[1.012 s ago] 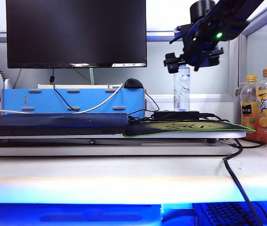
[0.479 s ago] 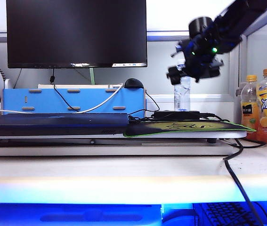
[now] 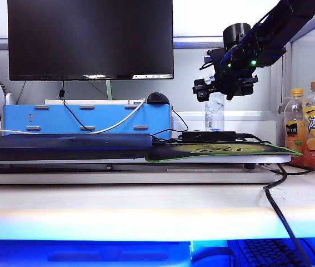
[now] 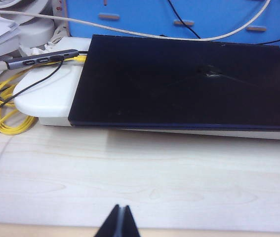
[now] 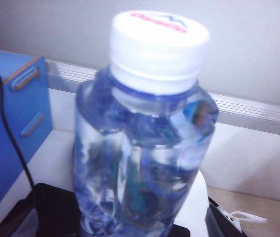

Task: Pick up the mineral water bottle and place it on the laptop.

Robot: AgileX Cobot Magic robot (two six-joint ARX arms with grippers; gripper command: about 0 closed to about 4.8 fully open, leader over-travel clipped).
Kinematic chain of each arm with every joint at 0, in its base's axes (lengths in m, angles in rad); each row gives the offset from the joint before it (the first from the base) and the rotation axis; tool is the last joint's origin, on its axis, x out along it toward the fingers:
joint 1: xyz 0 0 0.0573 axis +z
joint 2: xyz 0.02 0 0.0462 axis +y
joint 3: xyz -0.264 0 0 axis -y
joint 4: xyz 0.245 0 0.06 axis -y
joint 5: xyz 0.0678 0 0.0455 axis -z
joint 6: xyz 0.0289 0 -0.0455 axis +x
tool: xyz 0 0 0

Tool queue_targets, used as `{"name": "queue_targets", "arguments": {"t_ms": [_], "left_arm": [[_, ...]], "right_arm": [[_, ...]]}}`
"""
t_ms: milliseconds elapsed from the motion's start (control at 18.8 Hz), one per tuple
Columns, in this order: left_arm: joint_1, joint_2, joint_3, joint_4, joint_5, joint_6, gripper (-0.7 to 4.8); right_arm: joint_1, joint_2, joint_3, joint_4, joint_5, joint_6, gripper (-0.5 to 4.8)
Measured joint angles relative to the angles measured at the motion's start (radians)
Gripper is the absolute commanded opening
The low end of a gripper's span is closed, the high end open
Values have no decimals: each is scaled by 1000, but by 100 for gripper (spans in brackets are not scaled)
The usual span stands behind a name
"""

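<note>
The mineral water bottle (image 3: 215,114) is seen standing upright behind the green-edged mouse pad (image 3: 224,151), on or just behind a black power adapter (image 3: 208,135), to the right of the blue organiser box (image 3: 86,119). Its upper part is hidden in the exterior view by the right gripper (image 3: 217,89), which is held at the bottle's neck and cap; whether the fingers touch the plastic cannot be told. In the right wrist view the bottle (image 5: 142,143) fills the picture at close range, its white cap (image 5: 157,44) and dented clear body shown plainly, while the fingertips show at the bottom edge of that picture, one on each side of the bottle. The right fingers are spread to their widest, and no grip on the bottle is shown.

The laptop (image 3: 65,146) is seen lying closed and flat on a white stand (image 3: 118,161) on the worktop (image 3: 146,206), to the left of the mouse pad and well apart from the bottle. In the left wrist view its dark lid (image 4: 189,84) is bare. The left gripper (image 4: 119,223) is seen low over the worktop in front of the laptop, its fingers (image 4: 113,224) pressed together with nothing between them.

Two orange-drink bottles (image 3: 310,130) are set at the far right, and a black monitor (image 3: 90,39) stands behind
</note>
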Motion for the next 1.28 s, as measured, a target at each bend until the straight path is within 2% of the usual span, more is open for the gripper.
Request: {"name": "queue_targets", "arguments": {"t_ms": [53, 160, 266, 373, 533, 692, 799, 852, 906, 1278], "left_arm": [[0, 0, 0, 0, 0, 0, -2], [0, 0, 0, 0, 0, 0, -2], [0, 0, 0, 0, 0, 0, -2], [0, 0, 0, 0, 0, 0, -2], [0, 0, 0, 0, 0, 0, -2], [0, 0, 0, 0, 0, 0, -2], [0, 0, 0, 0, 0, 0, -2], [0, 0, 0, 0, 0, 0, -2], [0, 0, 0, 0, 0, 0, -2], [0, 0, 0, 0, 0, 0, -2]], "right_arm": [[-1, 5, 1, 0, 0, 1, 378], [-1, 6, 1, 3, -24, -1, 347], [-2, 6, 1, 23, -71, -16, 247], [-2, 6, 10, 27, -84, -21, 187], [-1, 6, 11, 66, -109, -21, 151], [0, 7, 56, 82, -112, -21, 146], [-1, 7, 74, 81, -112, -21, 165], [-2, 7, 82, 79, -112, -21, 268], [-2, 6, 85, 79, -112, -22, 479], [-2, 84, 100, 59, -157, -27, 479]]}}
